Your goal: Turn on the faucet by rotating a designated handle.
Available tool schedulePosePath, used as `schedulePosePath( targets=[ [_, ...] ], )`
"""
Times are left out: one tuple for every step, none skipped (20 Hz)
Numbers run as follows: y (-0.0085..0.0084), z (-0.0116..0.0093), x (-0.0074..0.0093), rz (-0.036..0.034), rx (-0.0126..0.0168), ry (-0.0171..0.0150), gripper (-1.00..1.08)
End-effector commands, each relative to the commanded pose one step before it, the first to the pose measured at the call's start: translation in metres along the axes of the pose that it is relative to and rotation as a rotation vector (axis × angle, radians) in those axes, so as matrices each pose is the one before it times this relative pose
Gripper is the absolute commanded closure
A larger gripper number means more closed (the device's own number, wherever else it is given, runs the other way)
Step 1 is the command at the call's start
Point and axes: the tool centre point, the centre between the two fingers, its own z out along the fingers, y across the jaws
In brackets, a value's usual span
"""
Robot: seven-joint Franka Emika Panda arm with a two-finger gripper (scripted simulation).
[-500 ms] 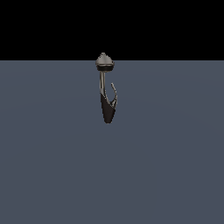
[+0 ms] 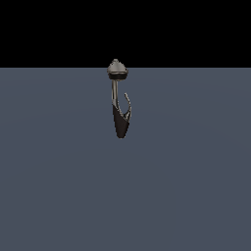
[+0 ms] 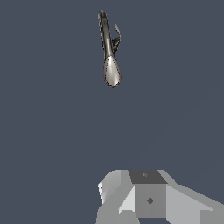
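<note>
The thin, curved grey hook-like handle (image 2: 128, 104) branches from the small dark faucet (image 2: 119, 105), on the exterior view's right of its thin grey stem (image 2: 114, 91) and below the grey cone-shaped cap (image 2: 117, 68). The faucet stands alone on the flat slate-grey floor (image 2: 59, 186). This looks like the approach step: the grey blocky gripper (image 3: 144, 199) sits well apart from the faucet in the wrist view, and only its body shows, so whether the fingers are spread or closed cannot be told. Next, it must close in beside the prong. Open room lies all around.
</note>
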Motion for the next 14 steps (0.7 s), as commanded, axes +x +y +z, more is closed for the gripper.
schedulePosePath(
  targets=[
    [-0.00193,-0.00026,0.00053,-0.00492,-0.00581,-0.00009,1.08],
    [0.00034,0.00004,-0.00007,0.00093,0.00102,0.00002,1.08],
    [0.00015,0.00004,0.00024,0.00153,0.00137,-0.00031,1.08],
    [-0.00003,0.00005,0.00057,0.00197,0.00153,-0.00066,1.08],
    [-0.00025,0.00005,0.00089,0.0025,0.00179,-0.00101,1.08],
    [-0.00041,0.00007,0.00121,0.00322,0.00223,-0.00137,1.08],
    [-0.00054,0.00009,0.00155,0.00408,0.00282,-0.00174,1.08],
    [-0.0006,0.00013,0.00189,0.00514,0.00358,-0.00214,1.08],
    [-0.00067,0.00017,0.00222,0.00621,0.00435,-0.00254,1.08],
    [-0.00076,0.00021,0.00254,0.0072,0.00504,-0.00292,1.08],
    [-0.00084,0.00026,0.00286,0.00814,0.00567,-0.0033,1.08],
    [-0.00095,0.00032,0.00316,0.00895,0.00617,-0.00366,1.08],
    [-0.00108,0.00038,0.00348,0.00981,0.00668,-0.00405,1.08],
    [-0.00118,0.00045,0.00379,0.01071,0.00722,-0.00444,1.08]
  ],
)
